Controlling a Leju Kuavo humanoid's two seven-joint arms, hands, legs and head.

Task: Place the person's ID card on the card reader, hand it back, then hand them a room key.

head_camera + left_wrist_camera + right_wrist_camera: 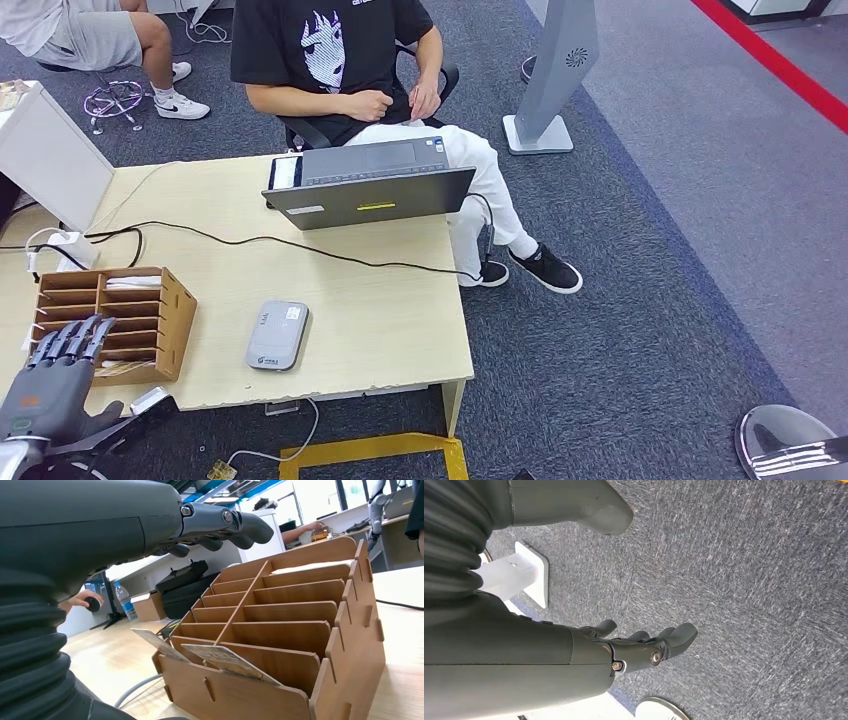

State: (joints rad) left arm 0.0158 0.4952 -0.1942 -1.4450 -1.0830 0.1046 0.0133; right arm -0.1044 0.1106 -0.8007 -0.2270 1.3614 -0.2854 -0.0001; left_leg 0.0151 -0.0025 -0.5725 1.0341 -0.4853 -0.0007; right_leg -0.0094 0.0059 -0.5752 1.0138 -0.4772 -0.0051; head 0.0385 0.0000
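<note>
**Left hand poised at the card rack, reader sitting bare**

Over on the near left of the table (400, 330), the left hand (55, 375) hovers right at the wooden card rack (150, 320), fingers (75, 338) stretched out straight and apart, gripping nothing. The left wrist view puts us in close: the rack's slotted compartments run away from the camera, and two cards (220, 659) lean tilted in the nearest slots, their top edges poking above the front wall. The extended fingers reach above the rack, clear of the wood.

To the right of the rack, near the front edge of the table, lies the grey card reader (277, 335), flat, with its top face showing no card. Which of the racked cards is a room key, the pictures do not tell.

At the far side, a person in a black T-shirt (335, 50) sits in a chair, hands held together at the waist, behind an open laptop (370, 195). A black cable (250, 240) snakes across the table from the left edge toward the laptop's corner.

The right hand (644, 645) hangs low over the grey carpet (749, 580), fingers loosely curled, nothing in them.
</note>
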